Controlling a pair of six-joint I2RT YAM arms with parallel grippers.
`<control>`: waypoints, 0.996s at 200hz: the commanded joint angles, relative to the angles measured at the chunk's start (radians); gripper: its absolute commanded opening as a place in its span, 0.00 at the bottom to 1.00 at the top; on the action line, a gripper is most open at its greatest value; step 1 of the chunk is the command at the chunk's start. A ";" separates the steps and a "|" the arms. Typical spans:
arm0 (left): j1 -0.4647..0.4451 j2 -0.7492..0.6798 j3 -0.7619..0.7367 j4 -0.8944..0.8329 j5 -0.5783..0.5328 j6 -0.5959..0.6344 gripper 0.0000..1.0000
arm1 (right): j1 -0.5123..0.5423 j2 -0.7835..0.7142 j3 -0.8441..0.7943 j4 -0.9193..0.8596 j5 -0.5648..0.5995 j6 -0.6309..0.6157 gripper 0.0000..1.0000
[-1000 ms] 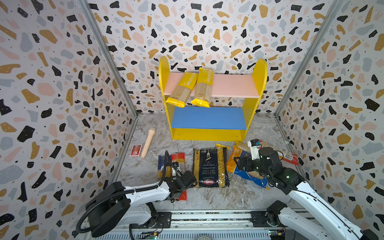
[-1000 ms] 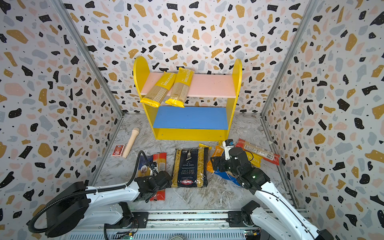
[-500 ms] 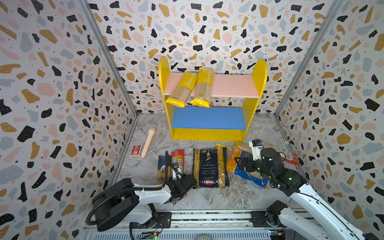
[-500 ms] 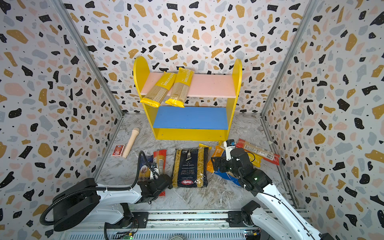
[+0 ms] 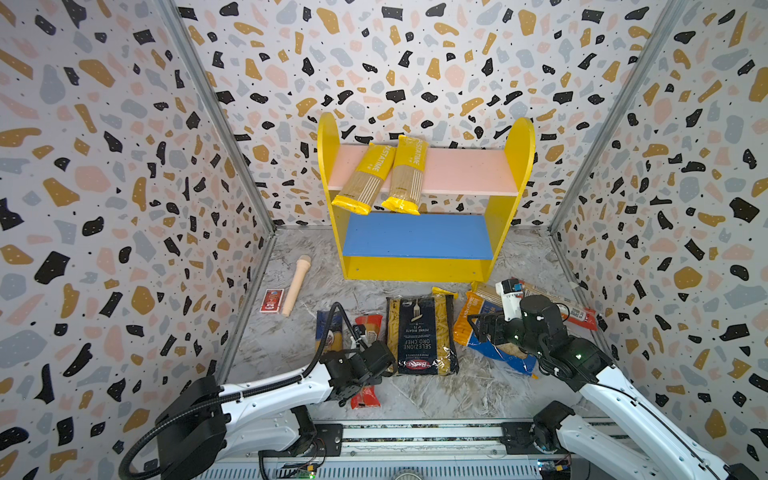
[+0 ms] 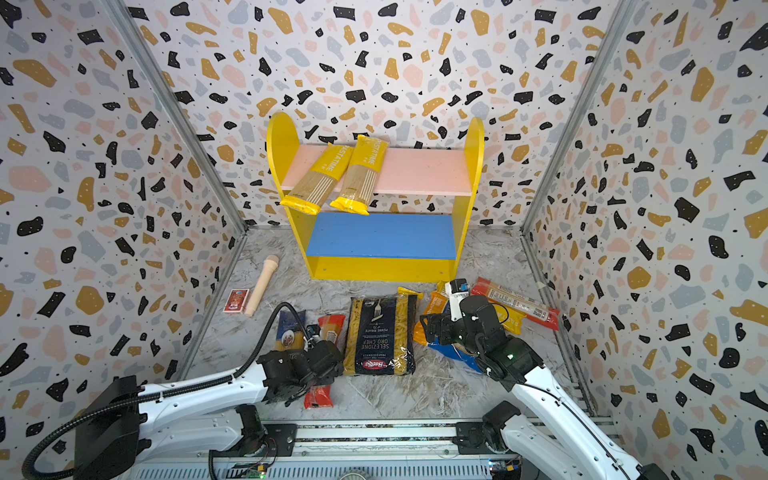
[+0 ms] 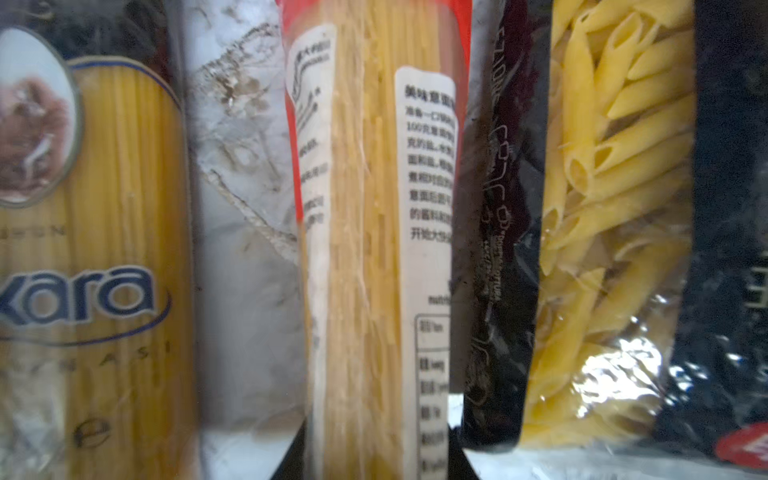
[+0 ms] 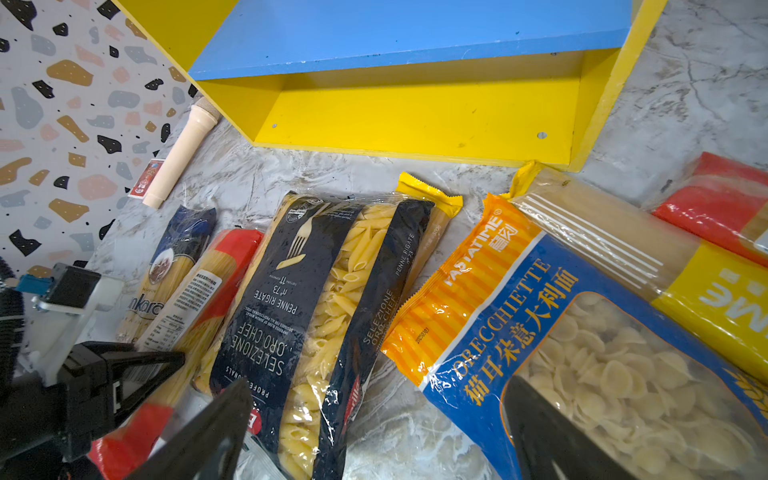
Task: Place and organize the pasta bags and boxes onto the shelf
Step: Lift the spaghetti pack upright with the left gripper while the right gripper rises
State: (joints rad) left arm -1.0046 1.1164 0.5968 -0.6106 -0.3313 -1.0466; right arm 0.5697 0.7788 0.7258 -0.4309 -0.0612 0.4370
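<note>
My left gripper [image 7: 376, 463] is closed on the red-ended spaghetti pack [image 7: 365, 249], which lies between the fingers [image 7: 293, 464]. The black penne bag [image 7: 615, 208] lies just outside 1 finger. I should lift straight up first, then go to the shelf [image 5: 415, 237], far beyond the fingertips. My right gripper [image 8: 378, 386] is open and empty.

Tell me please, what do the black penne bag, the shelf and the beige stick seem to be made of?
The penne bag: glossy thin plastic film; it crinkles, glints and has a clear window. The shelf: probably painted wood board, matt; flat panels with screw heads. The stick: likely bare turned wood, matt and pale; plastic is possible.
</note>
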 commanded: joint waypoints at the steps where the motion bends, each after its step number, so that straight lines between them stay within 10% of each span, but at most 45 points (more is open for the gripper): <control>1: -0.003 -0.027 0.111 -0.117 -0.054 0.043 0.28 | 0.003 0.001 0.017 0.026 -0.046 0.004 0.95; 130: -0.002 0.086 0.411 0.081 -0.117 0.141 0.25 | 0.007 -0.002 -0.214 0.369 -0.623 0.228 0.95; 199: -0.002 0.149 0.536 0.154 -0.016 0.201 0.24 | 0.051 -0.038 -0.213 0.384 -0.619 0.256 0.95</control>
State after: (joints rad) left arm -1.0046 1.2835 1.0702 -0.5884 -0.3496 -0.8852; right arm 0.6098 0.7536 0.4984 -0.0944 -0.6441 0.6689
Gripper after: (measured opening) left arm 0.238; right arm 0.952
